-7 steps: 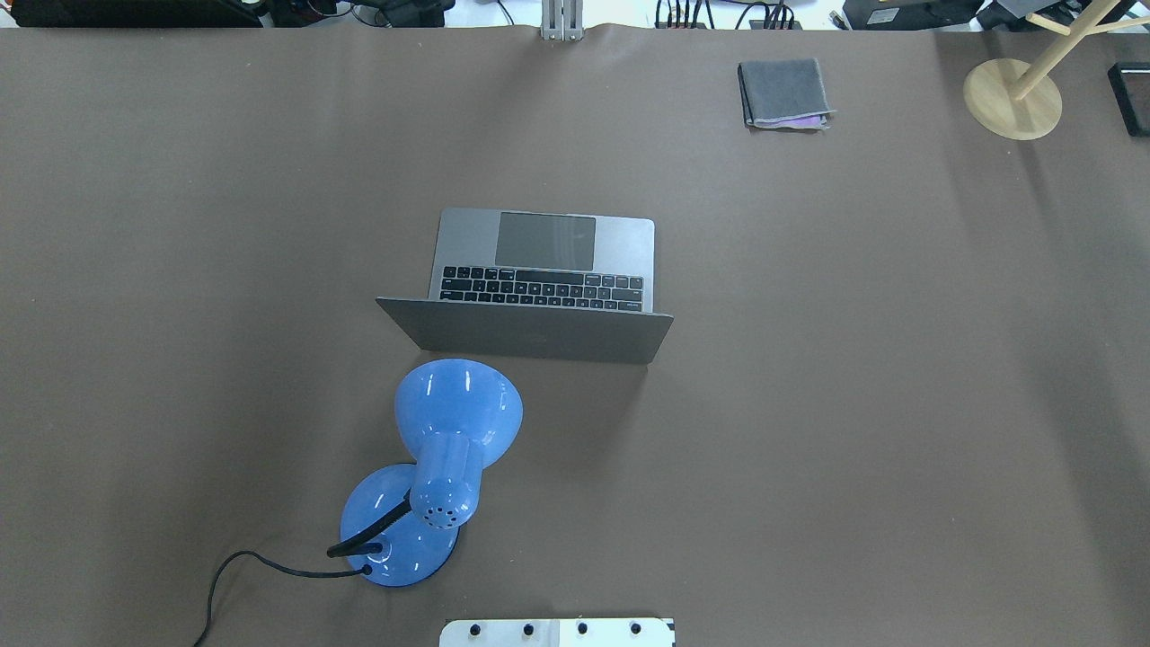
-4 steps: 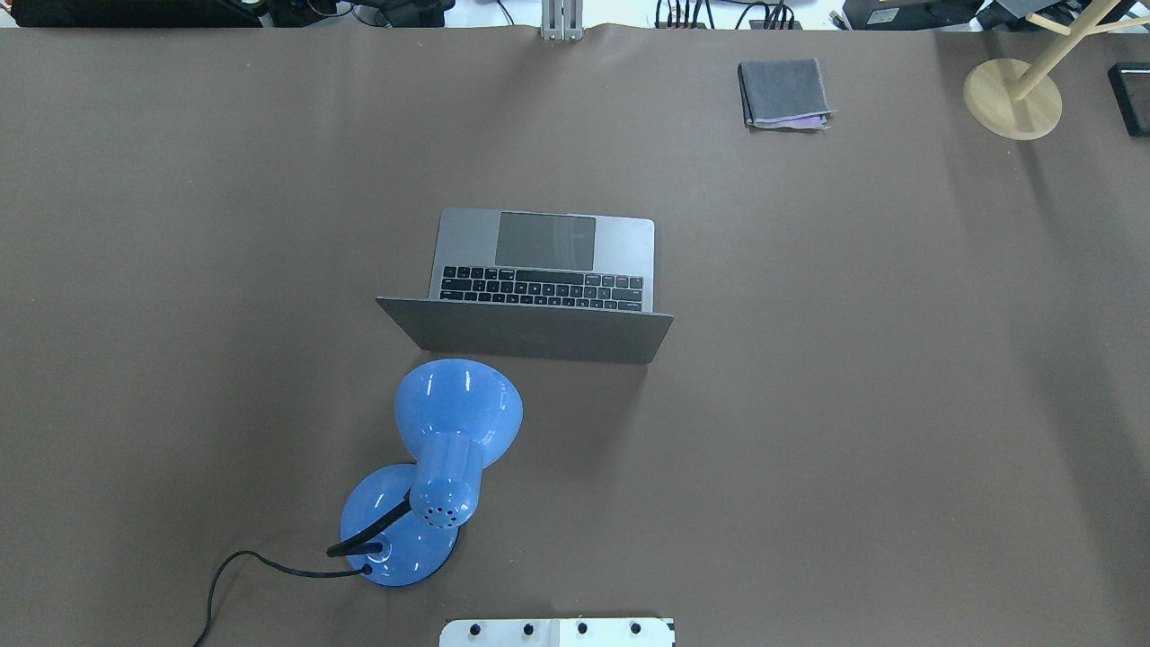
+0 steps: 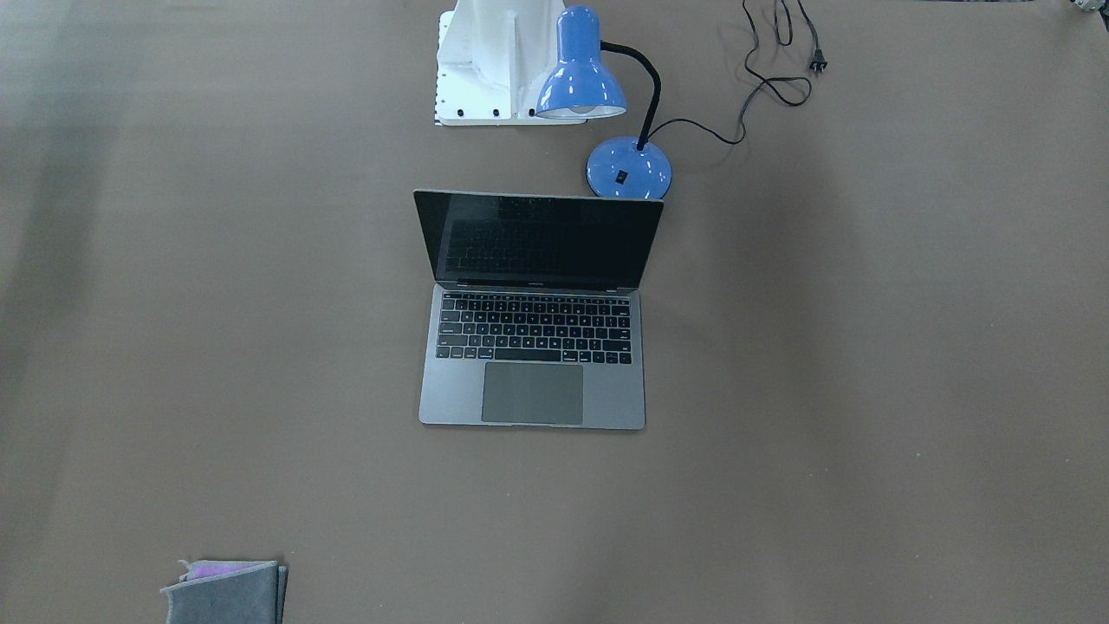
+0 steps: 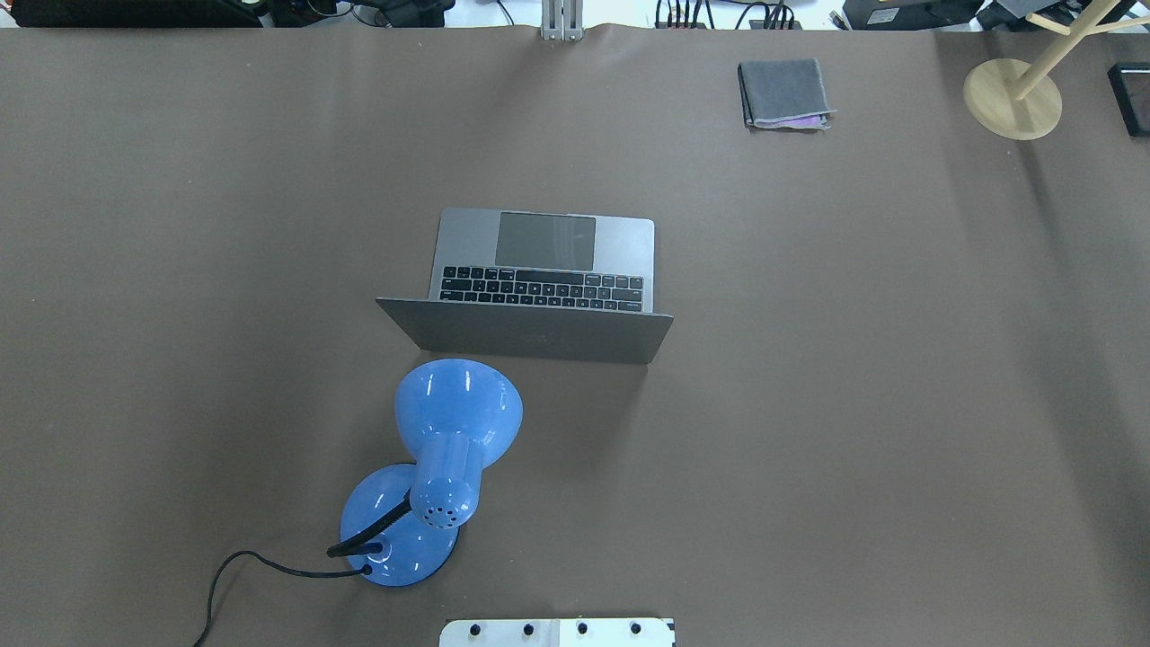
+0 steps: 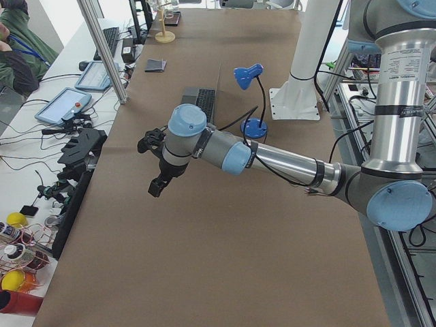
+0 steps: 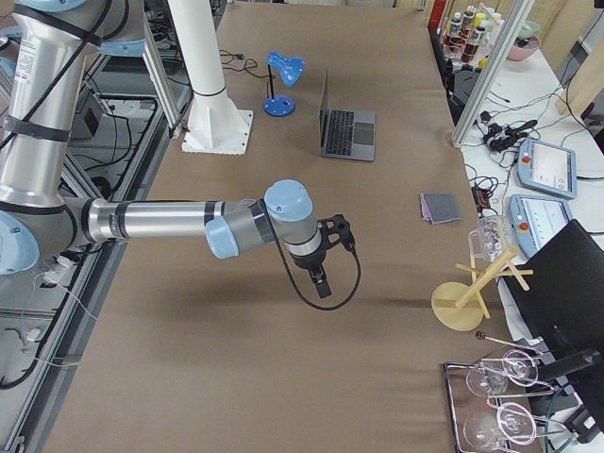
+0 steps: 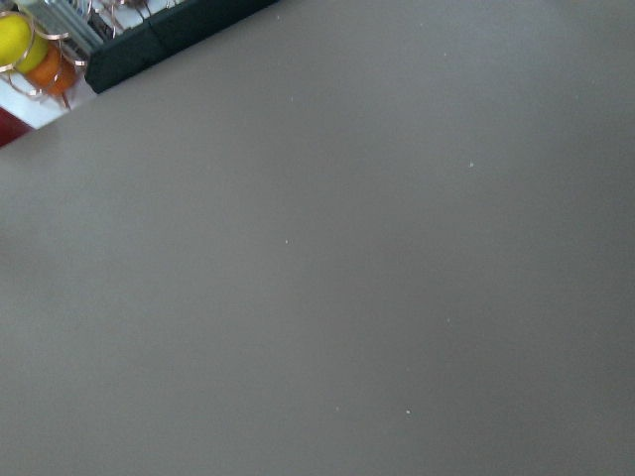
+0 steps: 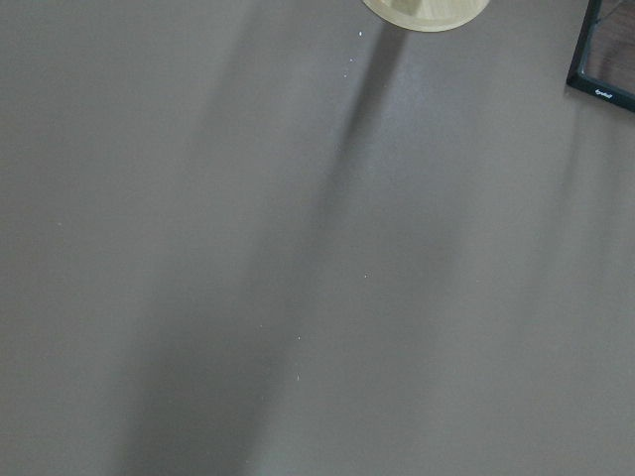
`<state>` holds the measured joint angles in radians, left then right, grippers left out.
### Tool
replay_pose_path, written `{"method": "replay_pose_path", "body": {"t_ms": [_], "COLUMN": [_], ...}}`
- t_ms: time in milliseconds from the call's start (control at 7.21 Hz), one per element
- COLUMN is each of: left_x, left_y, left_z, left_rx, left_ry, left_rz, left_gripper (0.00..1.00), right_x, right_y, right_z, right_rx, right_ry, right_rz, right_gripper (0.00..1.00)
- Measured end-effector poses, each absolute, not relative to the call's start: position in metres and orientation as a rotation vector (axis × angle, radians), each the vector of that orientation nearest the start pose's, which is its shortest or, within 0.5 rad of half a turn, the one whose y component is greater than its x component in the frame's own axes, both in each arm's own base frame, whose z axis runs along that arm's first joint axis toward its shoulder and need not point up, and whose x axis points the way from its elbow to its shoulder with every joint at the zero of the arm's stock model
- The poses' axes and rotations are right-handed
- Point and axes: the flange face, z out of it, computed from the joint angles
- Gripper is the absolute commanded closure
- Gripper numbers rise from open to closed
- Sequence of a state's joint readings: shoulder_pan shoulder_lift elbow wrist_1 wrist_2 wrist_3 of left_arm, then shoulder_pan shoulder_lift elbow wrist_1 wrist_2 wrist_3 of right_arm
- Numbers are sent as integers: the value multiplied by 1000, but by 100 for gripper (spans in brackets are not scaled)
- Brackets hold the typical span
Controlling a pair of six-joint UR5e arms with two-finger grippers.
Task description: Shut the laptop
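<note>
Standing open at the middle of the table [image 4: 853, 404], the laptop [image 4: 546, 261] has its dark screen upright and its lid turned toward the robot, with a blue lamp [image 4: 458, 413] just near-left of the lid. The left arm [image 5: 272, 160] hovers over bare table well to the laptop's left, and the right arm [image 6: 170, 222] well to its right. Whether the left jaws or the right jaws are spread or clenched cannot be told; neither touches the laptop.

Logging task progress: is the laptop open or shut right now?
Open: the laptop has its lid raised off the base, leaving the keyboard and dark screen exposed.
</note>
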<state>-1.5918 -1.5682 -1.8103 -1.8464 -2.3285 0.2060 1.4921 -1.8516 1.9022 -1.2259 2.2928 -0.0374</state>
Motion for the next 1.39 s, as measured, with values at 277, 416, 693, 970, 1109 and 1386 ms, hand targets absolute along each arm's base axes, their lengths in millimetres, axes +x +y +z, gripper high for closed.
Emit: {"method": "replay_pose_path", "body": {"t_ms": [277, 416, 693, 970, 1109, 1386], "left_x": [-55, -29, 44, 114, 145, 205], "left_y": [-500, -502, -499, -482, -472, -449], "left_z": [512, 506, 486, 459, 446, 417], "left_rx": [604, 602, 587, 544, 509, 425], "left_ry": [775, 822, 934, 1091, 1166, 1299], "left_rz": [411, 443, 443, 359, 335, 323], "left_gripper": [1, 1, 1, 1, 1, 1], "right_x": [23, 12, -27, -84, -112, -167], "right_y": [-399, -400, -401, -391, -382, -357], "right_z": [571, 563, 539, 510, 498, 462], "right_rx": [330, 314, 309, 302, 288, 226], "right_ry": [-834, -889, -983, -1087, -1134, -1216], "right_rz": [-214, -197, -121, -22, 19, 42], "right_gripper": [4, 5, 8, 19, 30, 73]}}
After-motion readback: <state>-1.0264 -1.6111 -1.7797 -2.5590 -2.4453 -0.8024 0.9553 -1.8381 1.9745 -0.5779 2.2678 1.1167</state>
